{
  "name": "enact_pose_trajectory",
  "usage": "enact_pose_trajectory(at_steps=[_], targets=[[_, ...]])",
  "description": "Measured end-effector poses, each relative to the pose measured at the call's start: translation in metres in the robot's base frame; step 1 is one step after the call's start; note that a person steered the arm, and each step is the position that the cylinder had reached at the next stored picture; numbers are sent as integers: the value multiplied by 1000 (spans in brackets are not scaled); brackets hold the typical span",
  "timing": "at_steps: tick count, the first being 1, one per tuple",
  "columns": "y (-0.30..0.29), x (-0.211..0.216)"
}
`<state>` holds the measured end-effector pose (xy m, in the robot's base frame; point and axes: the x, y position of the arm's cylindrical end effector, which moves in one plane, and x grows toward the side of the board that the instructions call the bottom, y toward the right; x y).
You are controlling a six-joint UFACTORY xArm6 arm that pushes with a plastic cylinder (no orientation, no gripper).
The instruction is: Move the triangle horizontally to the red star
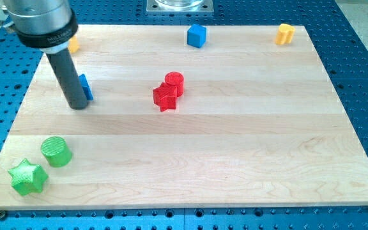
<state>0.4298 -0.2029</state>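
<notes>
A blue triangle block [85, 87] lies at the view's left, mostly hidden behind my rod. My tip [77, 106] rests on the board right against the block's left and lower side. The red star [165, 97] lies near the middle of the board, to the right of the triangle at about the same height. A red cylinder [174, 82] touches the star at its upper right.
A blue cube [197, 35] sits at the top middle. A yellow block [285, 33] is at the top right; another yellow block [74, 45] peeks out behind the arm at top left. A green cylinder [56, 151] and green star [27, 177] lie at bottom left.
</notes>
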Motion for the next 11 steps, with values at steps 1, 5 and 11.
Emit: enact_pose_trajectory(at_steps=[1, 5, 11], targets=[[-15, 1], [-51, -51], [-6, -30]])
